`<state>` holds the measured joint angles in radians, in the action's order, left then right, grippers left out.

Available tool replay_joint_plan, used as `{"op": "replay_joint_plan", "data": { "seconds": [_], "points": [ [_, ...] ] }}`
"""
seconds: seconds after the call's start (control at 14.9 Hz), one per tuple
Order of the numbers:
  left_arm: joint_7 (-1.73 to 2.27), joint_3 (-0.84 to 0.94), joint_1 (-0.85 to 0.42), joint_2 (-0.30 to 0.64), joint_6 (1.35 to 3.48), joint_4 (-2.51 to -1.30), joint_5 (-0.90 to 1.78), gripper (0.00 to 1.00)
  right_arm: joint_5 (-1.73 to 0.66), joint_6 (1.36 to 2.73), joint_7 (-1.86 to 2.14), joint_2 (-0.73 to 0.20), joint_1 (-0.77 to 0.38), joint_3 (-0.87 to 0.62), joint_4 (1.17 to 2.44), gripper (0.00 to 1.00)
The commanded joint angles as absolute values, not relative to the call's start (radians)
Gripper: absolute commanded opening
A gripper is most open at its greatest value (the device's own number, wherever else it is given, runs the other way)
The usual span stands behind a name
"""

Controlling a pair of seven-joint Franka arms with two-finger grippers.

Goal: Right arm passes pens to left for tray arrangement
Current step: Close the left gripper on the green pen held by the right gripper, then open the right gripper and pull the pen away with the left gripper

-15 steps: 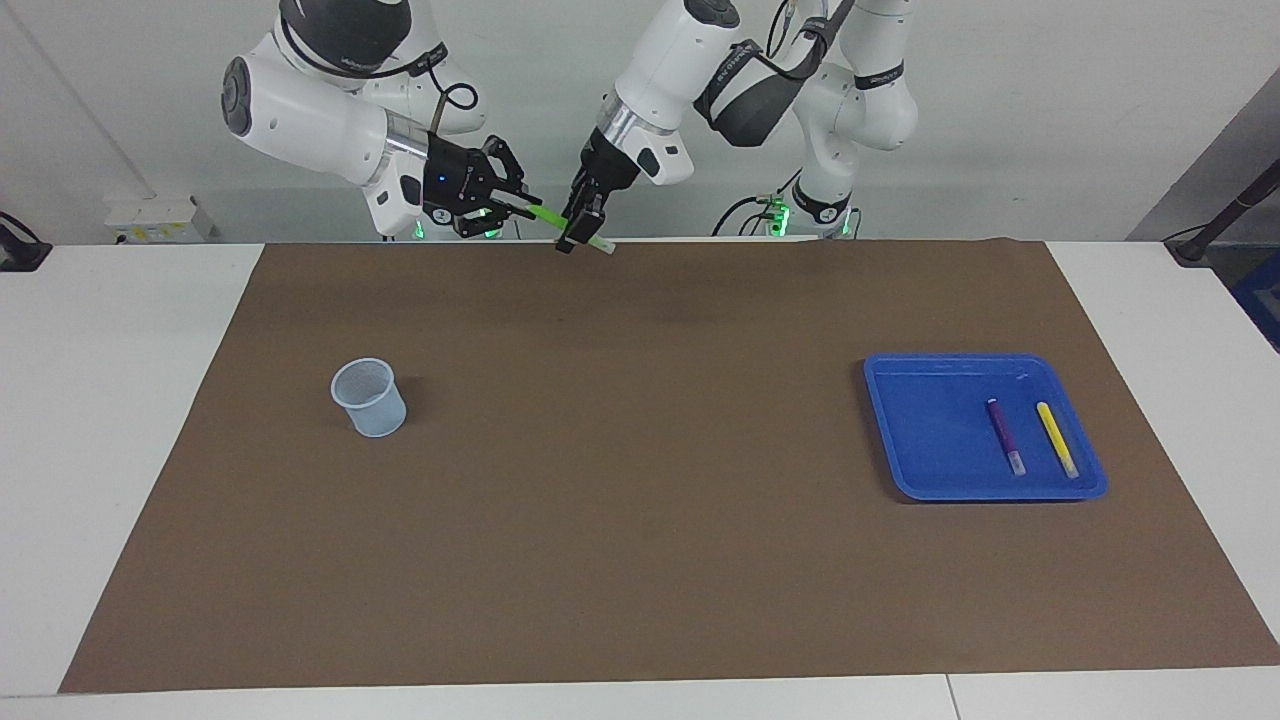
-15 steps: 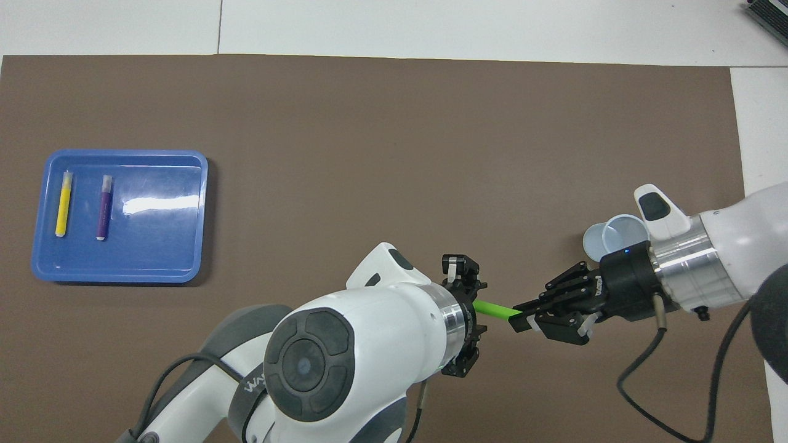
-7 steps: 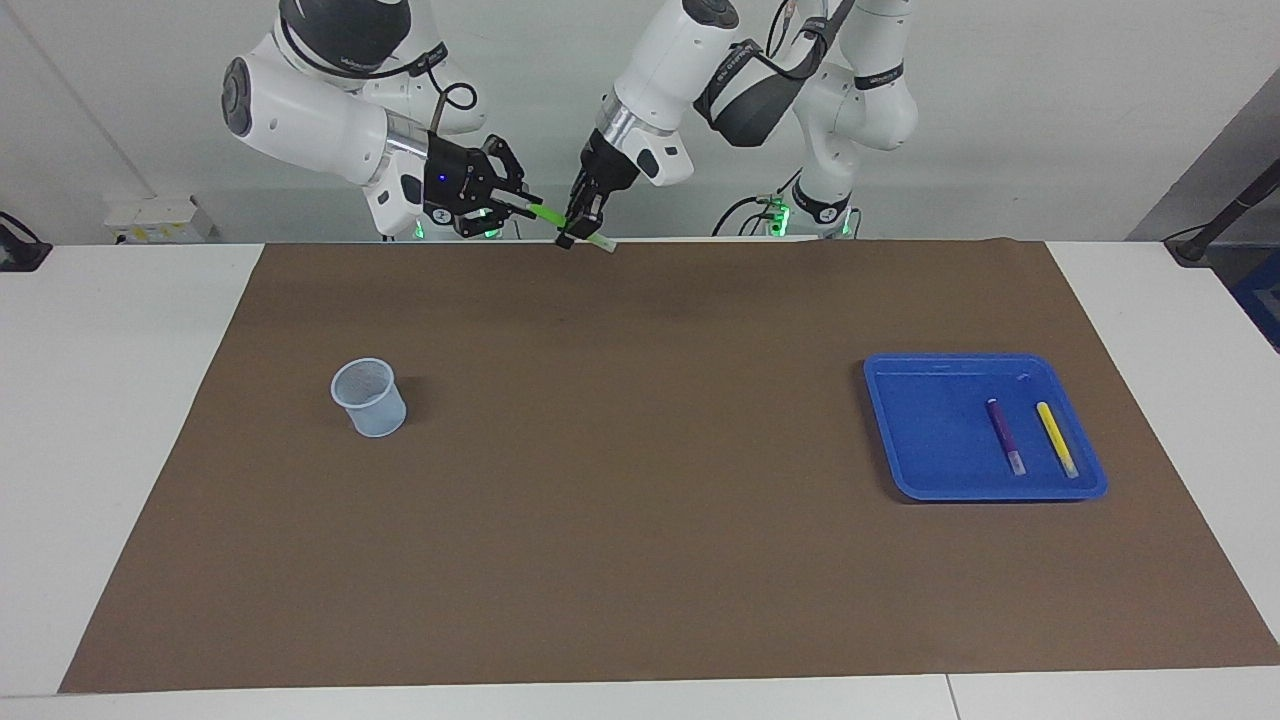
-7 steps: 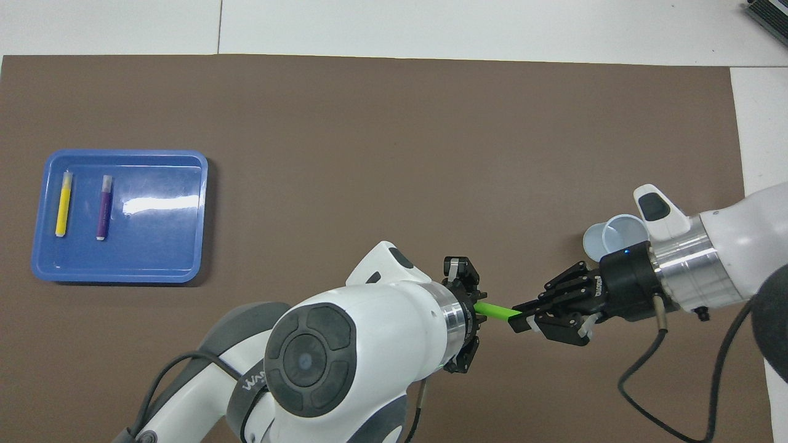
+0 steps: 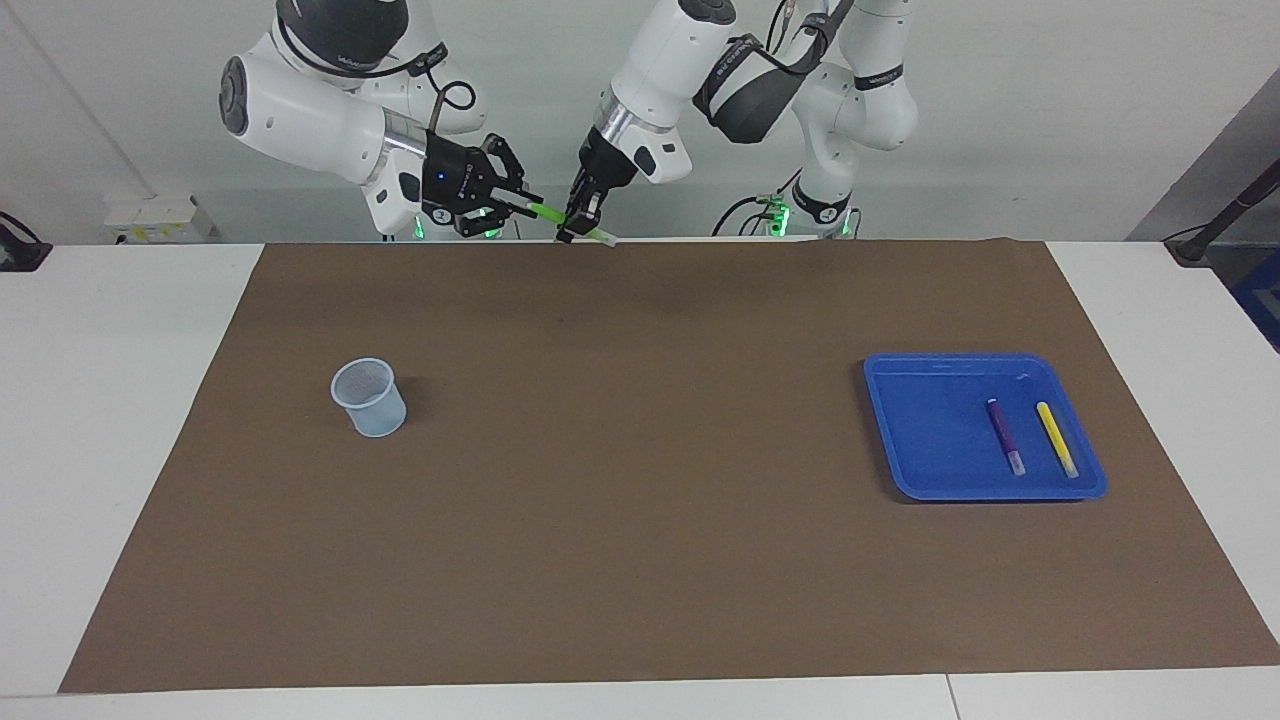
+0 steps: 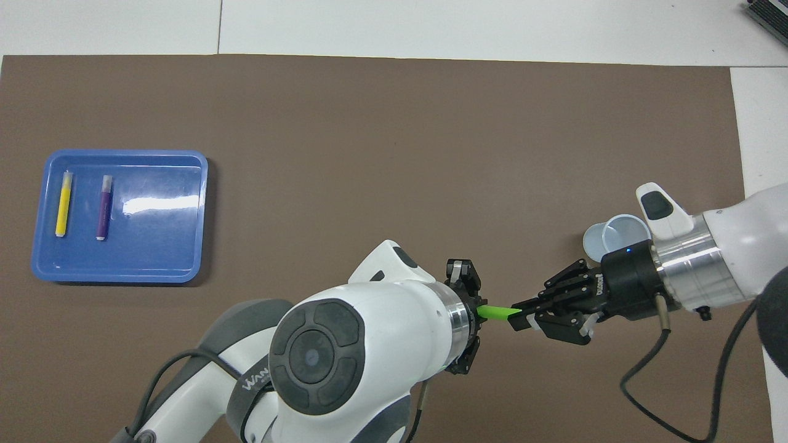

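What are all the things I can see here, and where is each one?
tray: one, blue, on the mat toward the left arm's end of the table.
purple pen: one, lying in the tray.
yellow pen: one, in the tray beside the purple pen.
green pen: one, up in the air, held between both grippers.
cup: one, pale blue, toward the right arm's end.
mat: one, brown, covering the white table.
left gripper: shut on the green pen.
right gripper: shut on the green pen.

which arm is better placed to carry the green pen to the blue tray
Left. The left gripper and right gripper are both shut on the green pen, and the blue tray lies toward the left arm's end.
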<state>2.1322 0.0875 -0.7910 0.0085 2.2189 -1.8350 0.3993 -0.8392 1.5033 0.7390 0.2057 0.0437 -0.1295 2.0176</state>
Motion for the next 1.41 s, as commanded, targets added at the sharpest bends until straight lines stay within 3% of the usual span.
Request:
{"op": "replay_joint_plan", "data": {
  "seconds": [0.0,0.27,0.34,0.47,0.88,1.35],
  "points": [
    [2.157,0.081,-0.799,0.023,2.197,-1.807,0.373,0.0,-0.865,1.508,0.767,0.232,0.052,-0.13,2.046,0.0],
    [2.155,0.081,-0.799,0.023,2.197,-1.807,0.365,0.0,-0.862,1.517,0.735,0.23,0.051,-0.13,2.043,0.02],
    [2.155,0.081,-0.799,0.023,2.197,-1.807,0.364,0.0,-0.862,1.529,0.732,0.23,0.051,-0.132,2.043,0.19],
    [2.149,0.081,-0.795,0.023,2.197,-1.809,0.362,0.0,-0.861,1.549,0.718,0.23,0.051,-0.133,2.042,1.0],
    [2.105,0.074,-0.785,0.02,2.155,-1.809,0.36,0.0,-0.841,1.552,0.707,0.224,0.051,-0.133,2.034,1.0],
    [1.834,0.075,-0.615,0.006,2.043,-1.836,0.362,0.0,-0.697,1.605,0.569,0.218,0.052,-0.132,1.976,1.0]
  ]
}}
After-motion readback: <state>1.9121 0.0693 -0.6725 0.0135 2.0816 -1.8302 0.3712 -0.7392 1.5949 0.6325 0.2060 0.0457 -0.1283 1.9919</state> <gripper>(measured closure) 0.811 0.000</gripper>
